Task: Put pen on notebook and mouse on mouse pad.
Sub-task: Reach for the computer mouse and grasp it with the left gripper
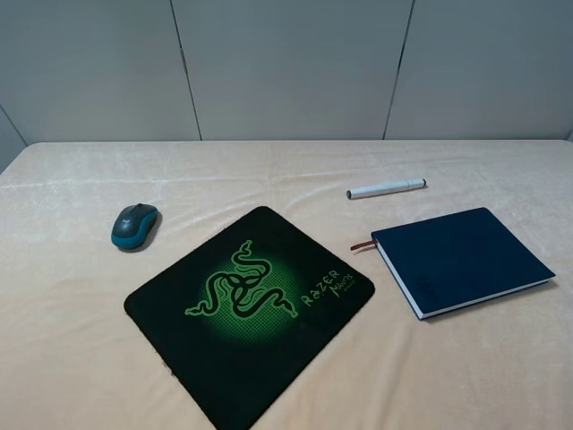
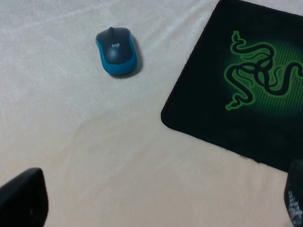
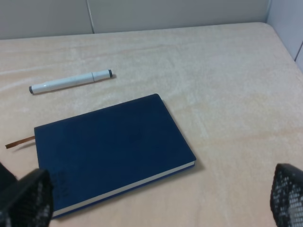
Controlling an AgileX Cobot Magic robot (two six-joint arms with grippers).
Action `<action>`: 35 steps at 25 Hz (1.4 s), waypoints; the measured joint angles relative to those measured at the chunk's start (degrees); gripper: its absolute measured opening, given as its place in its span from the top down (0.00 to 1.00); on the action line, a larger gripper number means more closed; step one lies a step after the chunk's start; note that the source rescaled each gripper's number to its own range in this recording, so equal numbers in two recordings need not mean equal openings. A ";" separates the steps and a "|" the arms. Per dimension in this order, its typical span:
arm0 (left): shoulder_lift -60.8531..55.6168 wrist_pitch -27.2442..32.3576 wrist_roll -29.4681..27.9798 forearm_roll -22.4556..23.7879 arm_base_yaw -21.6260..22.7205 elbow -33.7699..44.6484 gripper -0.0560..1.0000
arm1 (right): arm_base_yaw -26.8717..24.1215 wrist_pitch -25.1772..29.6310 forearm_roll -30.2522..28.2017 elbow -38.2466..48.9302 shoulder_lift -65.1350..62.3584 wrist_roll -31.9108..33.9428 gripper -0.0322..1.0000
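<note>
The mouse [image 1: 134, 224], dark grey on top with teal sides, rests on the cloth left of the black mouse pad [image 1: 179, 345] with its green snake logo. A white pen [image 1: 386, 188] lies just behind the closed navy notebook [image 1: 461, 260], apart from it. Neither arm shows in the exterior high view. In the left wrist view the mouse [image 2: 117, 51] and mouse pad [image 2: 199, 109] lie ahead of my open left gripper [image 2: 158, 203], which holds nothing. My right gripper [image 3: 156, 198] is open and hovers on the near side of the notebook [image 3: 113, 151], with the pen [image 3: 71, 81] beyond it.
A cream cloth covers the table [image 1: 286, 170], which ends at a grey panelled wall [image 1: 286, 63] behind. The notebook's reddish ribbon [image 1: 362, 245] sticks out toward the mouse pad.
</note>
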 joint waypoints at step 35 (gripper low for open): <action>0.00 0.00 -0.24 -0.04 0.00 0.00 0.00 | 0.00 0.00 0.00 0.00 0.00 0.00 0.00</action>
